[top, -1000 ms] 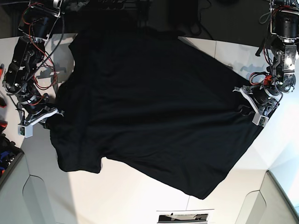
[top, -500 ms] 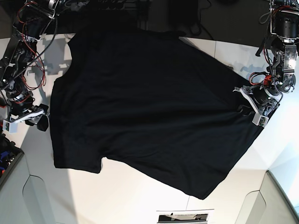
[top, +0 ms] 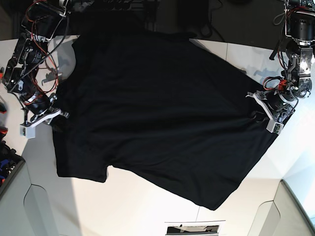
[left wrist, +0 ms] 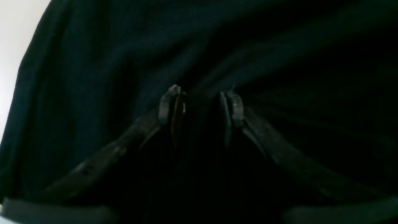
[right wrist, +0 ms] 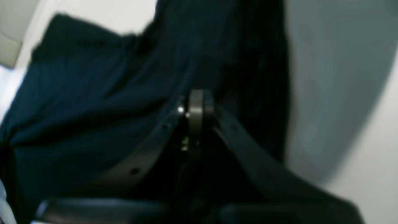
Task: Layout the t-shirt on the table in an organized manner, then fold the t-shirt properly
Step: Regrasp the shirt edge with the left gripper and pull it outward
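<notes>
At opposite edges of the t-shirt (top: 157,113), spread plain-side up across the table (top: 133,206), your left gripper (left wrist: 199,102) rests part open at the cloth while your right gripper (right wrist: 196,105), jaws closed, apparently tugs its edge to flatten it.

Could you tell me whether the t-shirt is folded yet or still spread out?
Spread out: the t-shirt lies open across the table, no fold made.
</notes>
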### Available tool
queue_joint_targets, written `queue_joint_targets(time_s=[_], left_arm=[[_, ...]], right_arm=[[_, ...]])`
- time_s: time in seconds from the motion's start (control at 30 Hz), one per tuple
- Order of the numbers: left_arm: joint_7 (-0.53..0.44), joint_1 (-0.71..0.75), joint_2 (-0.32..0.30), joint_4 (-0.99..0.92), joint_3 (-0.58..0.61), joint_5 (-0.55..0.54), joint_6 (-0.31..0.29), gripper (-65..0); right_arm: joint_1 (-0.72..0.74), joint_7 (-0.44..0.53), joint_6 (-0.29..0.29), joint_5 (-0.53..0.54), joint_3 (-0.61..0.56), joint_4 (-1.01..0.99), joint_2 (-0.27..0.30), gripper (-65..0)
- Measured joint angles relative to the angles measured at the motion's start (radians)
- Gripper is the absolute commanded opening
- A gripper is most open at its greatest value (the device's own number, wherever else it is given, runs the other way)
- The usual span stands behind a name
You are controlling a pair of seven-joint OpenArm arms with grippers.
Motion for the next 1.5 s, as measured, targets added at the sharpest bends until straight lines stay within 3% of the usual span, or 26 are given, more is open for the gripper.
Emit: queue_joint_targets(time_s=[0.13, 0.23, 0.33, 0.53, 0.7, 0.93, 1.13, 1.3, 1.4, 1.5], left_arm=[[0.121, 0.013, -0.008, 0.081, -0.002, -0.063, -0.056, -41.4], [0.144, 0.039, 0.002, 0.162, 0.004, -0.075, -0.072, -41.3], [0.139, 0.027, 0.007, 0.202, 0.008, -0.076, -0.077, -41.3], [0.137, 0.023, 0.003, 0.203, 0.008, -0.069, -0.079, -41.3], [0.137, 0.023, 0.004, 0.203, 0.008, -0.067, -0.079, -41.4], [0.137, 0.021, 0.003, 0.203, 0.008, -0.042, -0.079, -41.3], [0.136, 0.02, 0.003, 0.203, 0.008, -0.012, -0.079, -41.3], [0.137, 0.02, 0.003, 0.203, 0.008, -0.011, -0.079, -31.4], [0.136, 0.02, 0.003, 0.203, 0.008, -0.012, -0.071, -31.4], [0.136, 0.018, 0.003, 0.203, 0.008, -0.014, 0.002, -31.4]], right_arm=[[-0.056, 0.046, 0.0, -0.067, -0.046, -0.011, 0.0, -65.0], [-0.082, 0.123, -0.023, -0.135, -0.048, -0.011, 0.0, -65.0], [-0.084, 0.134, -0.042, -0.172, -0.048, -0.011, 0.008, -65.0], [-0.056, 0.172, -0.038, -0.174, -0.048, -0.03, 0.042, -65.0], [0.017, 0.175, -0.042, -0.172, -0.048, -0.158, 0.085, -65.0], [0.05, 0.252, -0.026, -0.116, -0.047, -0.311, 0.092, -65.0], [0.064, 0.279, -0.021, -0.149, -0.047, -0.323, 0.091, -65.0], [0.122, 0.254, -0.035, -0.214, -0.05, -0.333, 0.101, -65.0], [0.142, 0.249, -0.036, -0.226, -0.05, -0.341, 0.134, -65.0], [0.166, 0.219, -0.039, -0.194, -0.049, -0.341, 0.181, -65.0]])
